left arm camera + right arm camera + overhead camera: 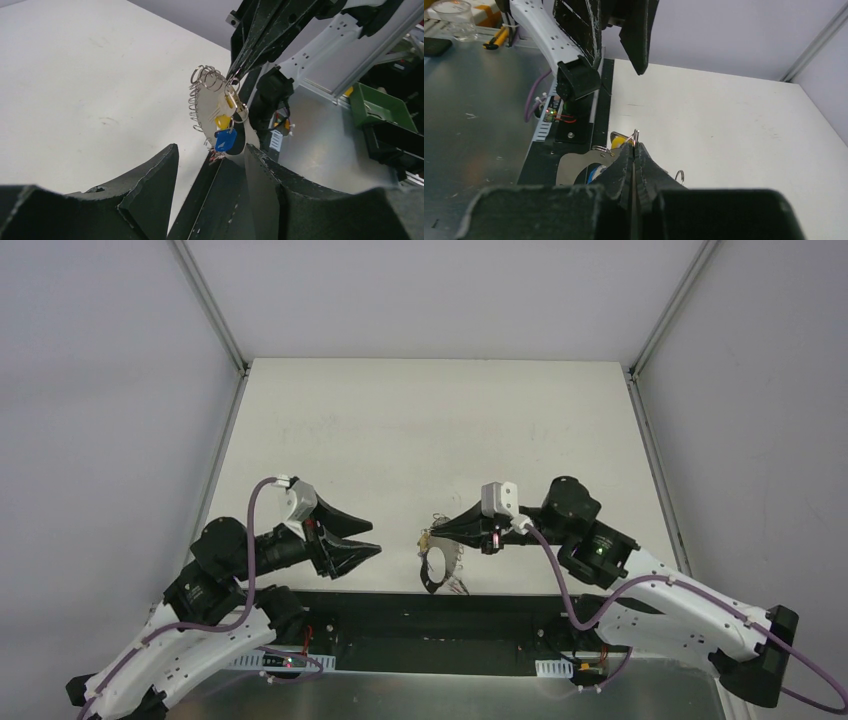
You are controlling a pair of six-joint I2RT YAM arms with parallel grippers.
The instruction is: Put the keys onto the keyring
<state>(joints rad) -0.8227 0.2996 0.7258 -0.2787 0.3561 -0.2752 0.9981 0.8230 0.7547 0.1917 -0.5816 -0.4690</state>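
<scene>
The keyring [437, 565] is a flat silver loop with several small split rings along its edge. It hangs in the air over the table's near edge. My right gripper [437, 531] is shut on one small ring at its top, seen in the right wrist view [636, 145]. A yellow-headed key [222, 121] and a blue-headed key [226, 140] hang from the keyring [205, 105], with a red bit [216, 156] below. My left gripper [370, 537] is open and empty, a short way left of the keyring, jaws pointing at it [211, 155].
A black base strip [400, 605] runs along the table's near edge under the keyring. A metal bench lies on the near side of it, with a green bin [380, 107] and a glass jar [454, 17]. The white table [430, 430] stretches away behind both grippers.
</scene>
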